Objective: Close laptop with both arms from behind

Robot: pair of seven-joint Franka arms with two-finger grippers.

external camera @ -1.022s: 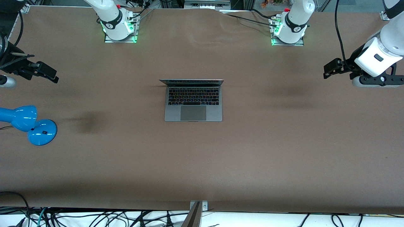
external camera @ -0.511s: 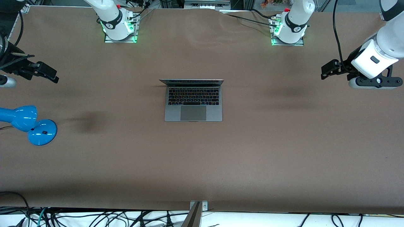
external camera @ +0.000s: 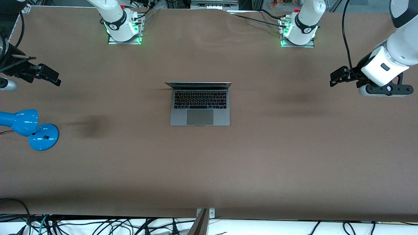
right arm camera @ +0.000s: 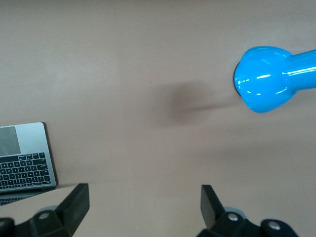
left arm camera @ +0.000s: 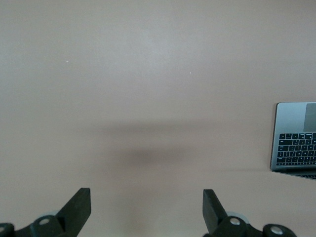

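The laptop [external camera: 200, 103] sits open in the middle of the table, its screen standing at the edge nearest my bases and its keyboard and trackpad facing the front camera's edge. Its hinge line runs along the table's length, pointing from one of my arms toward the other. That is what my coming move turns on, I judge: both grippers must come inward along that line and arrive over the strip of table between my bases and the raised lid. My left gripper [external camera: 338, 75] hangs over the table near the left arm's end, my right gripper [external camera: 49, 77] near the right arm's end; both are well apart from the laptop, on either side of it at about the same reach. Each wrist view shows its fingers [left arm camera: 79, 207] [right arm camera: 76, 203] spread wide with nothing between them. The laptop is a thin, flat slab of matt grey metal with square corners and black keys; the table [external camera: 261, 156] is a dull brown, smooth sheet. A glossy blue lamp [external camera: 27, 129] stands near the right arm's end.
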